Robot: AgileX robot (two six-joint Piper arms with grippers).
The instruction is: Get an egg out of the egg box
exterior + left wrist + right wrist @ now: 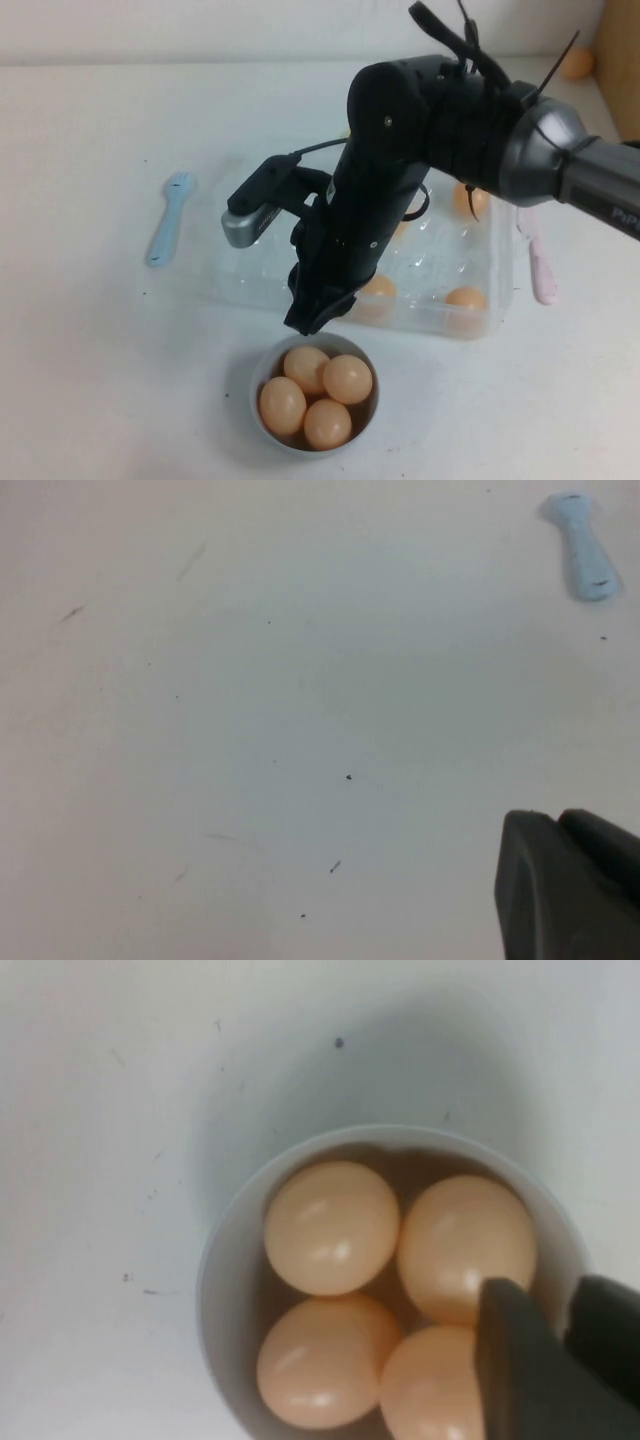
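Note:
The clear egg box [250, 285] lies mid-table, largely hidden under my right arm. Four peach eggs show in it: one at the back right [471, 198], one at the front right [466, 298], one at the front middle [380, 287], one mostly hidden behind the gripper. My right gripper [308, 322] points down just above the back rim of the small white bowl [262, 378]; in the right wrist view the gripper [565, 1305] has its fingers nearly together and holds nothing, over the bowl's several eggs [332, 1226]. My left gripper [560, 820] is shut and empty above bare table, outside the high view.
A light blue utensil [168, 218] lies left of the box and also shows in the left wrist view [582, 545]. A pink utensil [540, 262] lies right of the box. A loose egg [577, 63] sits at the far right back beside a brown object [622, 50].

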